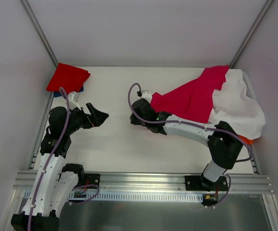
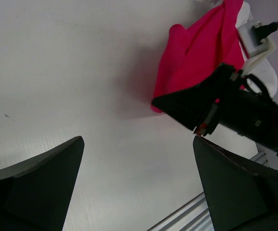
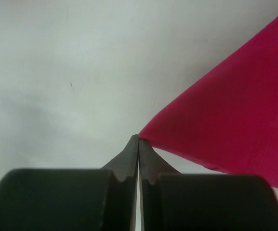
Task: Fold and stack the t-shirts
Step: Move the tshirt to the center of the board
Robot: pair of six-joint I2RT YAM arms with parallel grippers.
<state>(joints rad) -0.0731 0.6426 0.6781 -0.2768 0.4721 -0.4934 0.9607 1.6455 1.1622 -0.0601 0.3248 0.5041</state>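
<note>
A crimson-pink t-shirt (image 1: 194,98) hangs stretched from the pile at the right toward the table's middle. My right gripper (image 1: 151,109) is shut on its lower-left corner. In the right wrist view the fingertips (image 3: 139,138) pinch the corner of the crimson cloth (image 3: 235,130) just above the white table. My left gripper (image 1: 99,117) hovers to the left of it, open and empty; its wrist view shows wide-apart fingers (image 2: 42,183) and the crimson shirt (image 2: 196,53) beyond. A folded red t-shirt (image 1: 67,77) lies on a blue one (image 1: 57,94) at the far left corner.
A crumpled white cloth (image 1: 235,106) lies under and beside the crimson shirt at the right edge, with a bit of orange (image 1: 244,139) at its near side. An aluminium rail (image 1: 143,180) runs along the near edge. Enclosure walls stand close on both sides.
</note>
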